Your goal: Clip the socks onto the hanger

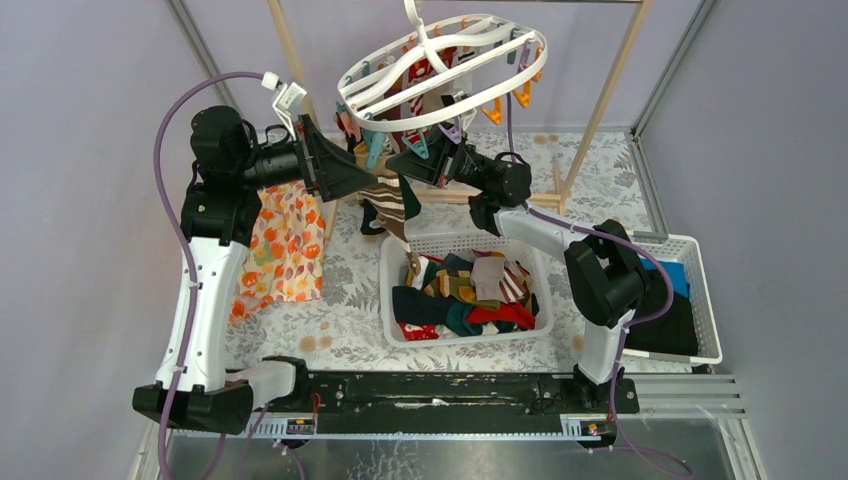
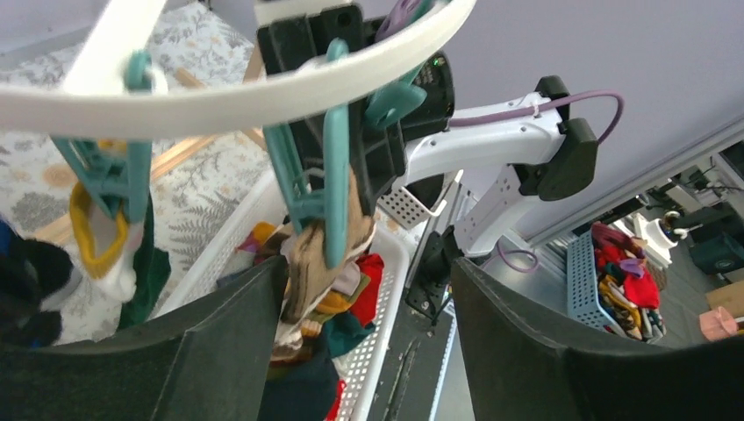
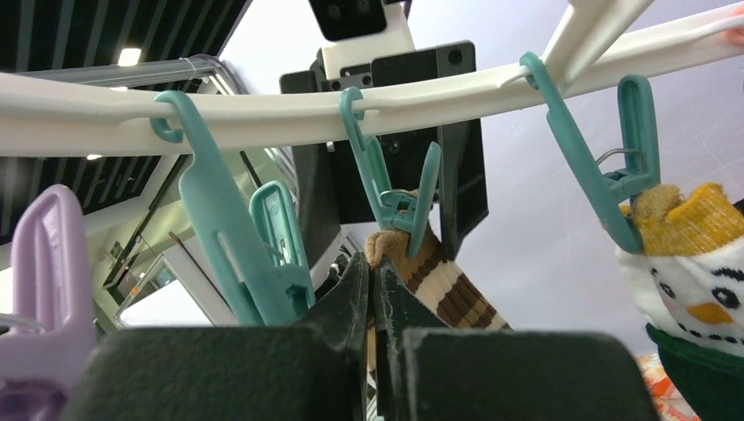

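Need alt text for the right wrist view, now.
A teal clip on the white hanger grips a brown striped sock, just above the shut right gripper. To its right a second teal clip holds a white and mustard sock; a purple clip hangs far left.

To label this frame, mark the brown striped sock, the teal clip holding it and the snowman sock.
brown striped sock [image 3: 452, 285]: right wrist view, on its striped middle.
teal clip [image 3: 375, 175]: right wrist view, on its left arm.
snowman sock [image 3: 689, 294]: right wrist view, on the white face.
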